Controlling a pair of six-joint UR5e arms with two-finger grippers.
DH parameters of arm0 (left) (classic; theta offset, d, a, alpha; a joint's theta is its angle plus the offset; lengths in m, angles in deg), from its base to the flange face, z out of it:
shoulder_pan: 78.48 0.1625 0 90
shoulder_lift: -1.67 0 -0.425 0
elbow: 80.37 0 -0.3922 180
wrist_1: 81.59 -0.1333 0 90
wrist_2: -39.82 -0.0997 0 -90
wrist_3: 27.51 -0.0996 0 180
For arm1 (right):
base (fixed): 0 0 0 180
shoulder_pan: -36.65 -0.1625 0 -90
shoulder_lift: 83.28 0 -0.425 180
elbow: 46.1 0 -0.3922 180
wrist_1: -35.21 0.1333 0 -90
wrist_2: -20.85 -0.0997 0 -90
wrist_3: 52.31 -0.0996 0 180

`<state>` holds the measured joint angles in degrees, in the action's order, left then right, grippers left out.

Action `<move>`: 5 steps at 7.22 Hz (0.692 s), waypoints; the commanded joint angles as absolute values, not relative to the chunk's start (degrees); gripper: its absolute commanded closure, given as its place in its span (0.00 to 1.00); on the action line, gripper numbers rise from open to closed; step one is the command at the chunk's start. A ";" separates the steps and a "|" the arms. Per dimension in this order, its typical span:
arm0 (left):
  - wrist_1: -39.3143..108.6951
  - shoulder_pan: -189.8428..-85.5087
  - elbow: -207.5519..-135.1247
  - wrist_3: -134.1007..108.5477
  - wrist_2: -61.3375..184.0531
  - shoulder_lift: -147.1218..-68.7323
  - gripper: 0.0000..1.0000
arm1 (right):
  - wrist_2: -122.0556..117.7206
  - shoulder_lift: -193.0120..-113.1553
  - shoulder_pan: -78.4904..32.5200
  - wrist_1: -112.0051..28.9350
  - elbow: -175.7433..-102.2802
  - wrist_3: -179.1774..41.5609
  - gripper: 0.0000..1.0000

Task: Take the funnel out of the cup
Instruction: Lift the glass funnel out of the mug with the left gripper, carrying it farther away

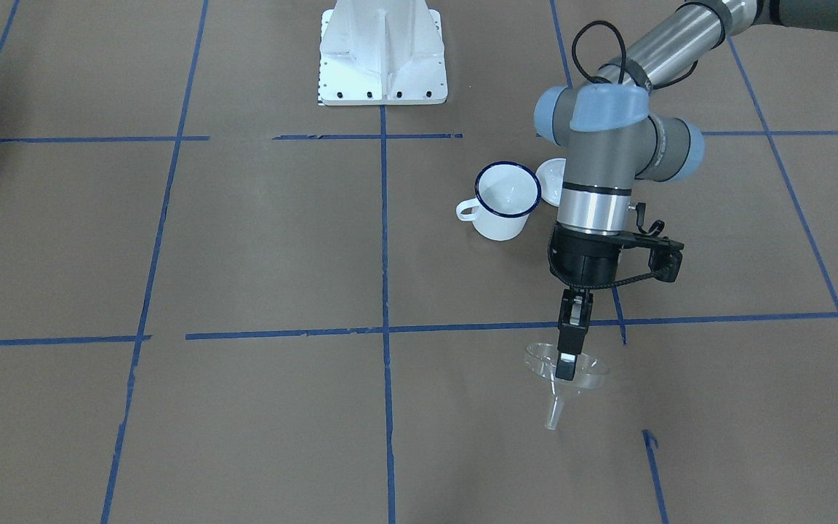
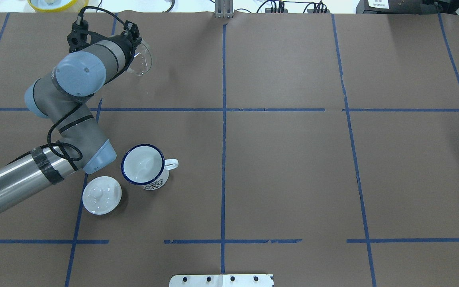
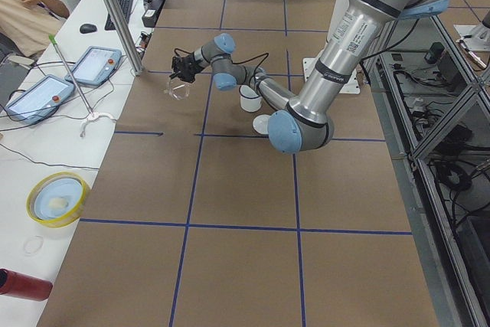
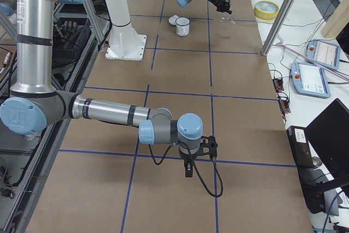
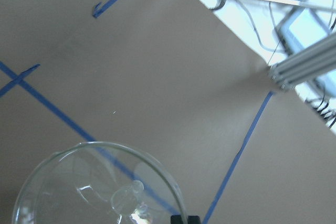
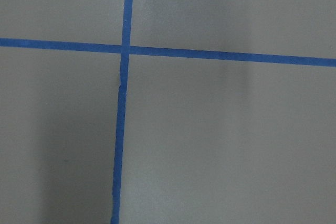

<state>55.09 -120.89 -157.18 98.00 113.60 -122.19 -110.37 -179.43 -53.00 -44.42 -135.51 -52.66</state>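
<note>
I count 1 clear funnel point(image 1: 553, 412), 1 white enamel mug point(image 1: 503, 212) with a dark blue rim, 1 round white lid point(image 2: 102, 195) with a knob, and 1 white mounting base point(image 1: 382, 54). There are 2 UR5e arms, the left arm point(image 2: 70, 75) and the right arm point(image 4: 109, 114). On the side bench there are 2 teach pendants point(image 3: 95, 65) point(image 3: 34, 99), 1 yellow-rimmed dish point(image 3: 57, 198) and 1 red bottle point(image 3: 23, 285), and 1 person point(image 3: 27, 5) sits at its far end.

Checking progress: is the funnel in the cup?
No, the cup is empty, and the left gripper holds the funnel well away from it.
</note>
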 commanded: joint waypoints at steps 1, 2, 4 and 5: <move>56.31 -119.44 -154.29 97.21 112.95 -122.17 0.99 | -110.37 -179.43 -53.00 -44.42 -135.49 -52.66 0.00; 56.31 -119.35 -154.20 97.12 112.95 -122.17 0.84 | -110.37 -179.43 -53.00 -44.42 -135.58 -52.66 0.00; 56.31 -119.35 -154.37 94.42 112.95 -121.56 0.41 | -110.37 -179.43 -53.00 -44.42 -135.49 -52.66 0.00; 56.31 -119.35 -154.63 92.83 112.95 -121.56 0.13 | -110.37 -179.43 -53.00 -44.42 -135.49 -52.66 0.00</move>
